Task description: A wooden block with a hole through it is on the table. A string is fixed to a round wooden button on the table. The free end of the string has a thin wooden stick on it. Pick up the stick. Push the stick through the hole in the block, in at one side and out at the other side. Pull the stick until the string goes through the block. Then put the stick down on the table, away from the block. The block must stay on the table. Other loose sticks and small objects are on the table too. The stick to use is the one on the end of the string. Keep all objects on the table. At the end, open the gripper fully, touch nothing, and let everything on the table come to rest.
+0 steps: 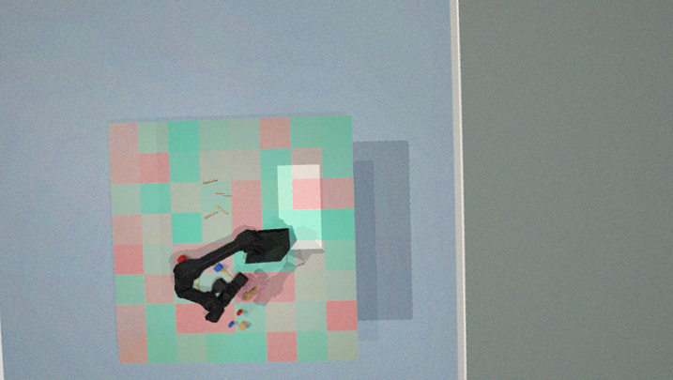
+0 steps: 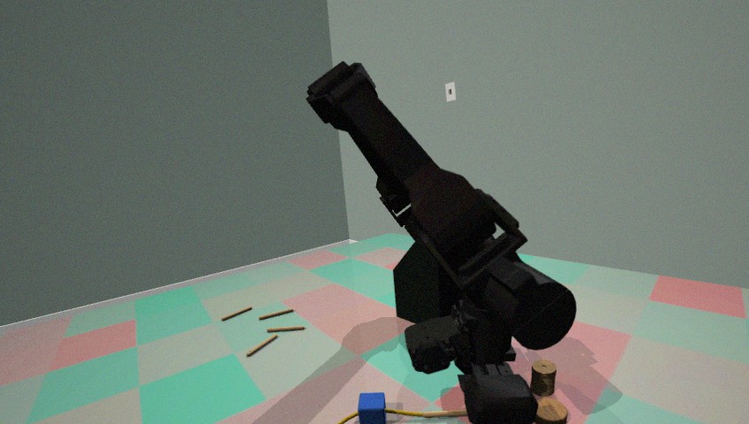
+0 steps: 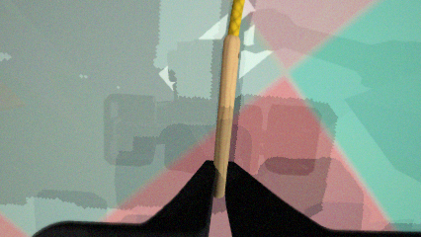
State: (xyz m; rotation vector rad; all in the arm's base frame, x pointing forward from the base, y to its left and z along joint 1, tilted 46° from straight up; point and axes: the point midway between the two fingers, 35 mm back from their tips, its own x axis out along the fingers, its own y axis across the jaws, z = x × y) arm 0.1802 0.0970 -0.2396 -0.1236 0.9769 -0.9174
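The exterior view shows yellow string on both sides of the blue block, so I judge the threading done and the pull-through in hand. The gripper is pinching the stick by the end farther from the block; the whole stick lies clear of it. Next, likely, a little more gentle pull if needed, then lowering and full release, away from the block and short of the wooden cylinder beyond.
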